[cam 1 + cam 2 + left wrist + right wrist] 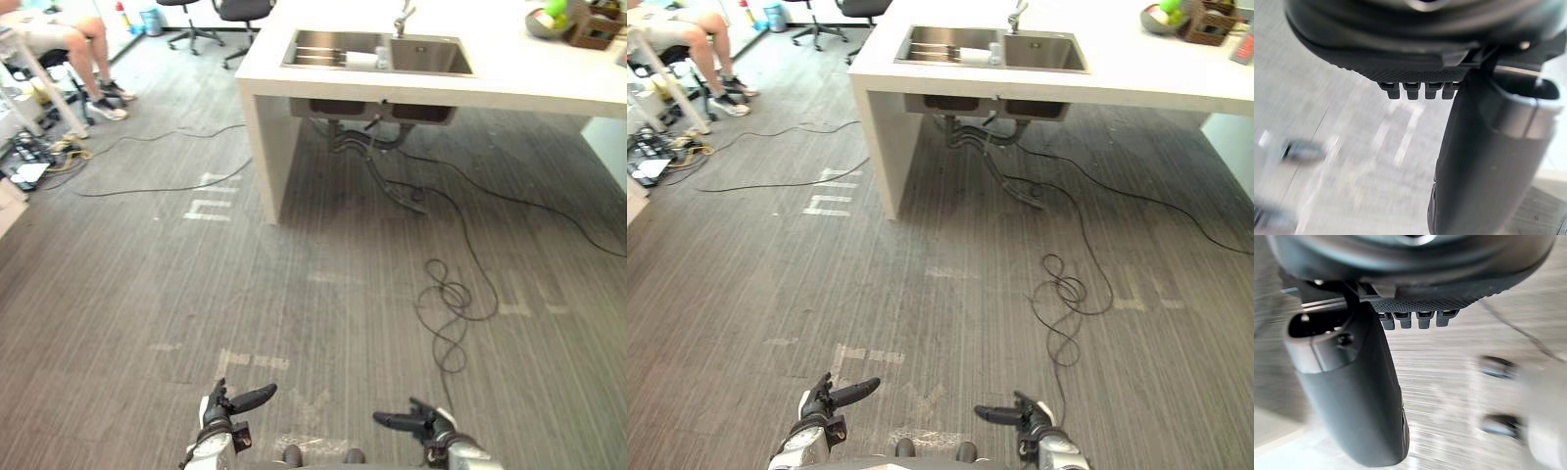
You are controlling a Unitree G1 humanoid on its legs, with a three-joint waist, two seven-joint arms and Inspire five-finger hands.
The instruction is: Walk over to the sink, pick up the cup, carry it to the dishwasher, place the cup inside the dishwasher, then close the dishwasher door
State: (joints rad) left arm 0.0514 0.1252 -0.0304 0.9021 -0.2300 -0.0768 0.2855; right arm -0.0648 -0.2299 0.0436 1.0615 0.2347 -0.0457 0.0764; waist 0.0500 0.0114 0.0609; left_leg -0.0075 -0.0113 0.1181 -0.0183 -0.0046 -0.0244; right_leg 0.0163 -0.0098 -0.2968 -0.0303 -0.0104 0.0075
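Open grey floor (196,294) meets the counter (529,86) edge near the sink (431,59).

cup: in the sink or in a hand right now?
In the sink: a small cup stands by its divider. The left hand and right hand hang open and empty over the floor.
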